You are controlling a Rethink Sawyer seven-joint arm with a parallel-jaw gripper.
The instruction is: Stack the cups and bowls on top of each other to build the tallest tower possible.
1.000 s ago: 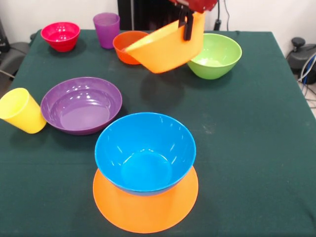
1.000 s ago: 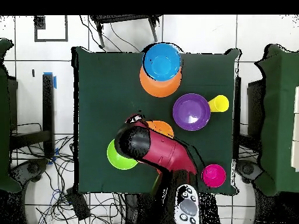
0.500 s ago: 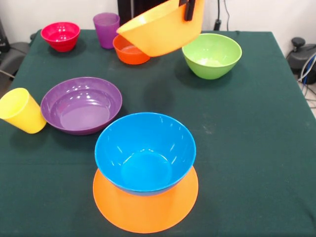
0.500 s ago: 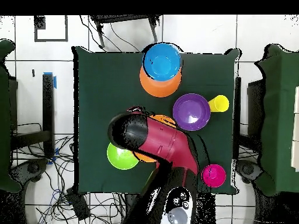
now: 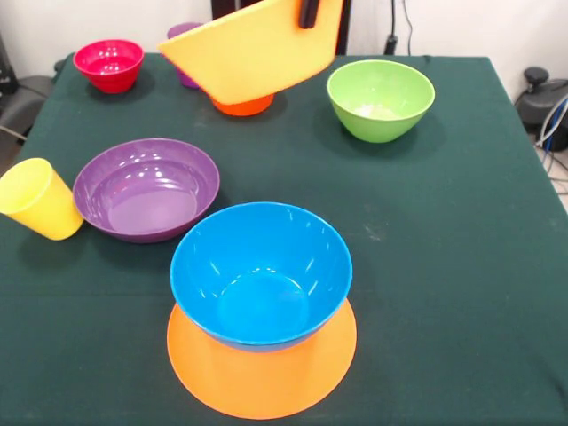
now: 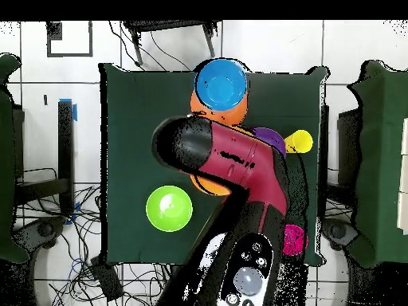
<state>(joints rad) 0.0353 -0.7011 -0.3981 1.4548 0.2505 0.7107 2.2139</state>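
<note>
My gripper (image 5: 310,14) is shut on the rim of a large orange bowl (image 5: 253,49), which hangs tilted high over the table's middle. Partly hidden behind that bowl are the small orange-red bowl (image 5: 241,107) and the purple cup (image 5: 177,32). The tower is a blue bowl (image 5: 260,271) seated on an upturned large orange bowl (image 5: 262,377) at the near edge. On the cloth stand a shallow purple bowl (image 5: 146,188), a tipped yellow cup (image 5: 35,197), a pink-red bowl (image 5: 108,64) and a green bowl (image 5: 380,98). From overhead my arm (image 6: 231,163) covers the gripper.
A dark green cloth (image 5: 444,248) covers the table. Overhead, the blue bowl (image 6: 221,82), green bowl (image 6: 169,208) and yellow cup (image 6: 299,142) show beside my arm. Cables (image 5: 550,133) and chairs ring the table.
The held orange bowl has risen and shifted left in the front view, now covering the orange-red bowl and purple cup. Overhead, my arm has swung off the green bowl toward the blue bowl.
</note>
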